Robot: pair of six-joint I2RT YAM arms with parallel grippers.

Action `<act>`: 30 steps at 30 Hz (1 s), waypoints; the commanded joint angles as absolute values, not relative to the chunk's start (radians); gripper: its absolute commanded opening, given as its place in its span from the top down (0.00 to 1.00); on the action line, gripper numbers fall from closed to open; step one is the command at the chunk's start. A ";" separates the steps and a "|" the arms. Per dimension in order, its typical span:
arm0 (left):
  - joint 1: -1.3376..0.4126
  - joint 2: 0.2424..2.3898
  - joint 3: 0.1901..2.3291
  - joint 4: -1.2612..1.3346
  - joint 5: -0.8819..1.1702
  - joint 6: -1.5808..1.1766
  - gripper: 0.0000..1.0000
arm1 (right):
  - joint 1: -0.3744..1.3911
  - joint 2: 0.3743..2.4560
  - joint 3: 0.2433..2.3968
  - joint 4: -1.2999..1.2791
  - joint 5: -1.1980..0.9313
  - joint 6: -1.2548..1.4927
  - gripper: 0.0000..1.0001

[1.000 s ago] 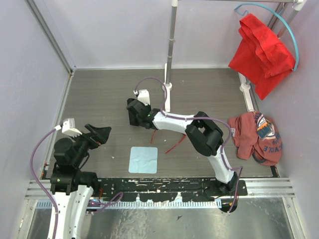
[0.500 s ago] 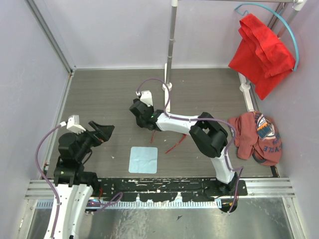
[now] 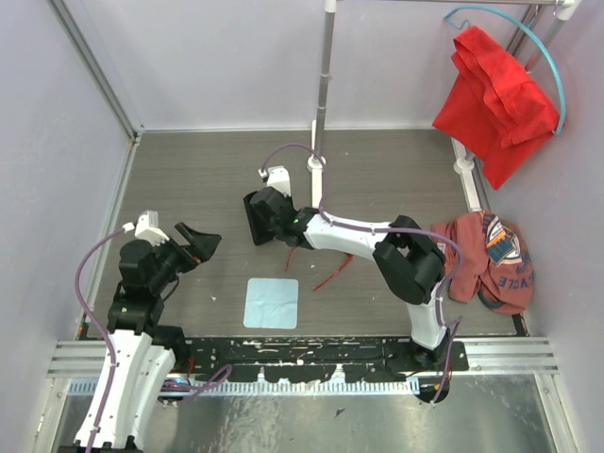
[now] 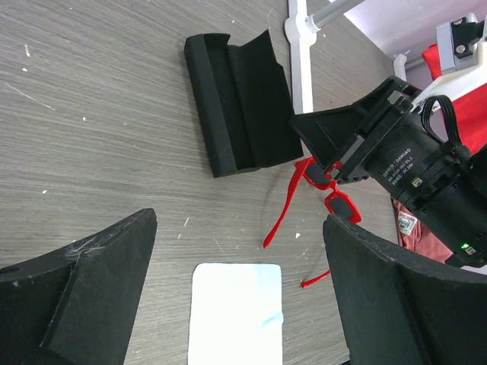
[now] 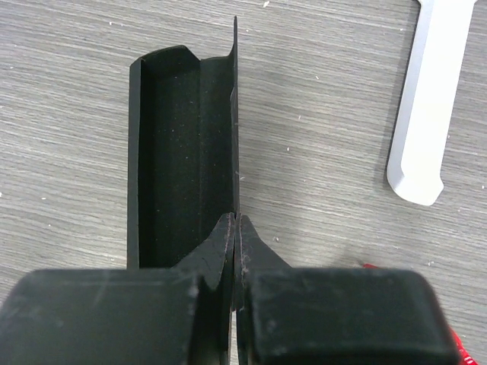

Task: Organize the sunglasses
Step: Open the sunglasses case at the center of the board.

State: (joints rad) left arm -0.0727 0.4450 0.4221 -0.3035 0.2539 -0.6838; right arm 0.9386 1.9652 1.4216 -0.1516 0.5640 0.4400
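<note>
Right claw (image 5: 234, 228) is seen pinched on the flap of the open case (image 5: 179, 152). Left claw (image 3: 198, 243) is held spread above the bench (image 3: 189, 179). Sunglasses (image 4: 329, 192) are laid just right of the case, under the right arm.

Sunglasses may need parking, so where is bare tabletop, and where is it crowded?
Bare: the far strip between case and back wall, and the stretch between pole base and crumpled shirt. Crowded: the middle, where right hand, case, sunglasses and cloth cluster.

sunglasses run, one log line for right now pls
right hand: shut on case flap | left hand: open, empty | sunglasses: unfolded, beside case, not in it | cloth: flat, untouched
</note>
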 commanded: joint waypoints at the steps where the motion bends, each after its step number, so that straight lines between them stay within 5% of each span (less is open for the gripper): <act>1: -0.070 0.440 0.421 -0.260 0.274 -0.672 0.02 | 0.932 1.891 1.406 -0.057 0.555 0.386 0.99; 30: -0.071 0.476 0.427 -0.228 0.314 -0.667 0.02 | 0.806 1.886 1.282 0.079 0.304 0.270 0.97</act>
